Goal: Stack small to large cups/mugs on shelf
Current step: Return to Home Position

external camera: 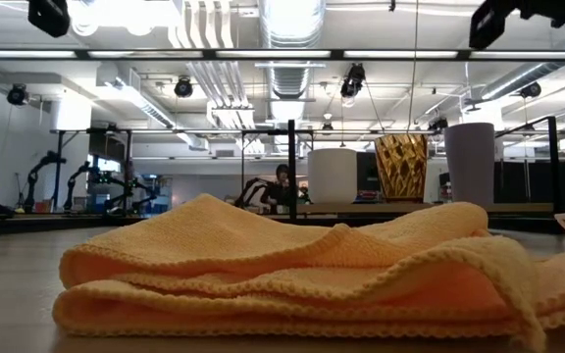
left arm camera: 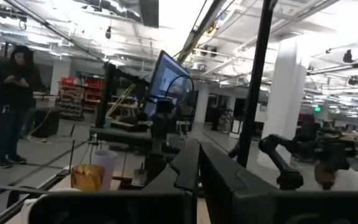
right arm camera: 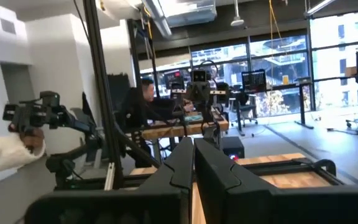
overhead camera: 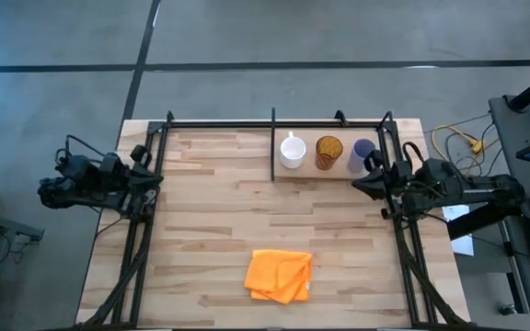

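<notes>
Three vessels stand upright in a row, on their bases, on the raised light-wood shelf (overhead camera: 325, 173) at the table's far right. They are a white mug (overhead camera: 292, 152), an amber cup (overhead camera: 328, 152) and a lavender-blue tumbler (overhead camera: 362, 153). The low view shows them too: the mug (external camera: 333, 176), the cup (external camera: 401, 167) and the tumbler (external camera: 470, 164). The shelf's black divider (overhead camera: 273, 142) stands left of the mug. My left gripper (overhead camera: 157, 176) is shut and empty at the table's left edge. My right gripper (overhead camera: 364, 181) is shut and empty at the right edge, just nearer than the tumbler.
A crumpled orange cloth (overhead camera: 280, 275) lies near the table's near edge, at its middle, and fills the foreground of the low view (external camera: 292, 279). A black metal frame (overhead camera: 247, 123) runs along the far edge and both sides. People show in the room behind.
</notes>
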You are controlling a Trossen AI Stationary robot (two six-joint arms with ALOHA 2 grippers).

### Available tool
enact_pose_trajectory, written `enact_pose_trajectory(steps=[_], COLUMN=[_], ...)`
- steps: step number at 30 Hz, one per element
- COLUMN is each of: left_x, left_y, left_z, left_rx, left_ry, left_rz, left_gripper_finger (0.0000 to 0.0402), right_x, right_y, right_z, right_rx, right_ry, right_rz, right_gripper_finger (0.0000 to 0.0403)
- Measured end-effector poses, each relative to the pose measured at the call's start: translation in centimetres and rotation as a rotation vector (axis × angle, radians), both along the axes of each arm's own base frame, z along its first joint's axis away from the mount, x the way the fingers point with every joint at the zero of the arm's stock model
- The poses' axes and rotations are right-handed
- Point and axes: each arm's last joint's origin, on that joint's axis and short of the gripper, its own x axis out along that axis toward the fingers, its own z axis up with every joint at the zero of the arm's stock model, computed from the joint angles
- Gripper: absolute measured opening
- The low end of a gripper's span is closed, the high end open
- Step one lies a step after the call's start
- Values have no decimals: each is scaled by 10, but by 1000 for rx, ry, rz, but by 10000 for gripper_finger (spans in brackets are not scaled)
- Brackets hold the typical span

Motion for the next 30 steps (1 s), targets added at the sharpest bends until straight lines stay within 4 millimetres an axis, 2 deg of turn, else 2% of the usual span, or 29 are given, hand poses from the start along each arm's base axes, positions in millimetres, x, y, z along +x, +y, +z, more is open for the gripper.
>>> enact_pose_trajectory(steps=[4,9,23,30], left_x=[1,6,30,37], left_y=[0,-1,-3,-3], left_z=[1,-9,-49,-67], left_rx=[-2,-2,-47,-89], left_ry=[-13,11,63,109], left_rz=[0,-1,-7,24], left_gripper_finger=[0,0,0,0], right_x=[-6,-13,-20,-18], right_y=[0,0,-1,0], right_z=[-12,-22,-49,-78], right_rx=[20,30,38,130], right_ry=[-29,-79,-99,-20], right_rz=[5,9,11,39], right_gripper_finger=[8,8,8,8])
